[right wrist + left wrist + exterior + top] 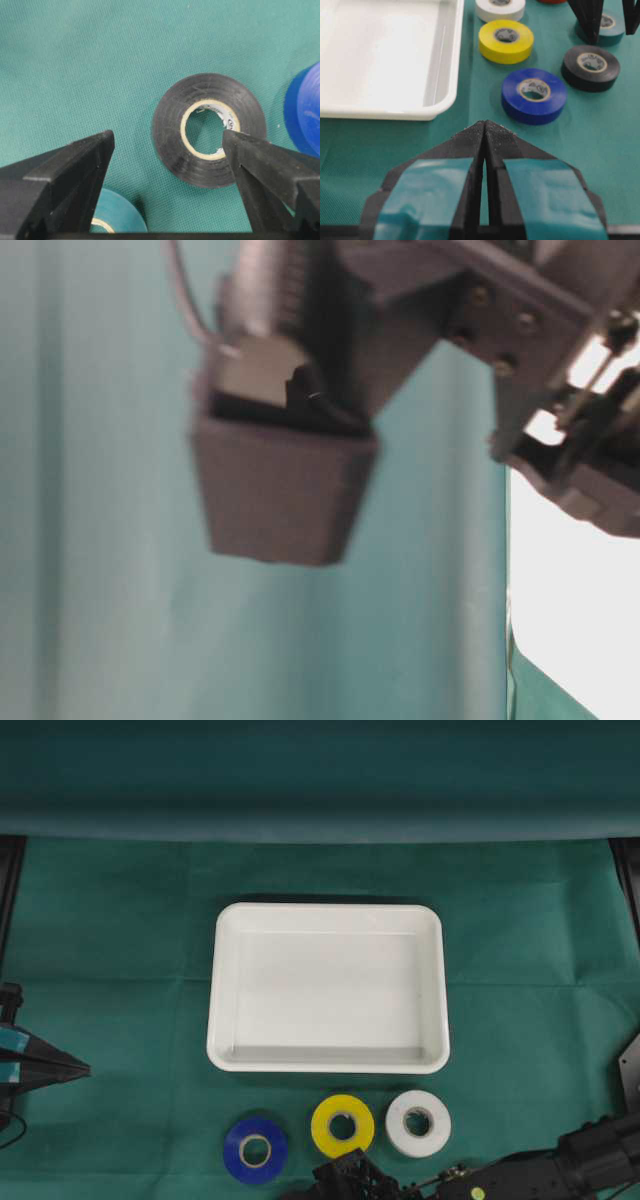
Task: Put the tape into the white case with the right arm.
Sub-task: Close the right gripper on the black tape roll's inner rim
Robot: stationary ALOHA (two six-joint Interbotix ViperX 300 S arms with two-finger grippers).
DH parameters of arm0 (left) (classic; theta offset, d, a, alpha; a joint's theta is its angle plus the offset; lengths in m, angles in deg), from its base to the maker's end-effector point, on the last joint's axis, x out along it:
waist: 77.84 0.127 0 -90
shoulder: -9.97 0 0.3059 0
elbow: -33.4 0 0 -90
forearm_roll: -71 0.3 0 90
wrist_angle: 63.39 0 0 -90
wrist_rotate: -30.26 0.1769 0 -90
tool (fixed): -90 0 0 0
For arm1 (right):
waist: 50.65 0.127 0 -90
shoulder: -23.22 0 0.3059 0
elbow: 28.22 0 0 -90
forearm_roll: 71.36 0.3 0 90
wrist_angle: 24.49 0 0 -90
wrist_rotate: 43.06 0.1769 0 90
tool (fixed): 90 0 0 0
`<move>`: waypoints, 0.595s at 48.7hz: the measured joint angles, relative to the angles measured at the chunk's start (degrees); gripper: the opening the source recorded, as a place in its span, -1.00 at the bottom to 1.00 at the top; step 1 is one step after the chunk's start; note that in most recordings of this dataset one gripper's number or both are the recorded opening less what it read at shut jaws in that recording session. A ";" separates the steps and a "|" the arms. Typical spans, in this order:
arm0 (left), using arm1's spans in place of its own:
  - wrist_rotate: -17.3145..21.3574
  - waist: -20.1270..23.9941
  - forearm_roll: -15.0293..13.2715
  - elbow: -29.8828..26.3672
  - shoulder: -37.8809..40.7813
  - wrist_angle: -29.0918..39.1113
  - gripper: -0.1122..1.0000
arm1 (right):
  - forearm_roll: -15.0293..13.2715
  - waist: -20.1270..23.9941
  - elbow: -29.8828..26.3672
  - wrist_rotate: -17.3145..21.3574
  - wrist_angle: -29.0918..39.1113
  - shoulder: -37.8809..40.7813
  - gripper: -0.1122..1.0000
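Two fingers of my right gripper [167, 150] are spread wide over the black tape [207, 129], holding nothing. My left gripper [484, 131] is closed, empty. White case [328, 988] sits on green cloth [120, 940], tape outside it.

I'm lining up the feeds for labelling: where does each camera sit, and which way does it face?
Overhead: looks straight down on the glossy white plastic case; both arms at the edges.
Table-level: close and blurred, mostly black arm parts against green cloth.
Left wrist: behind the shut left gripper, facing the tray and the blue tape roll.
Right wrist: above the open right gripper, looking down at the black tape roll.
Both wrist views share the blue and black rolls.
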 measured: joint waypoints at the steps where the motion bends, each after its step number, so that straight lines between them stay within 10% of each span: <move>1: 0.00 -0.09 0.09 -0.09 -0.09 0.00 -0.79 | 0.09 0.00 -0.09 0.00 0.00 0.26 0.68; 29: -0.26 -0.09 0.00 0.00 0.00 0.00 -0.79 | -0.09 0.00 -3.16 0.00 0.09 5.71 0.68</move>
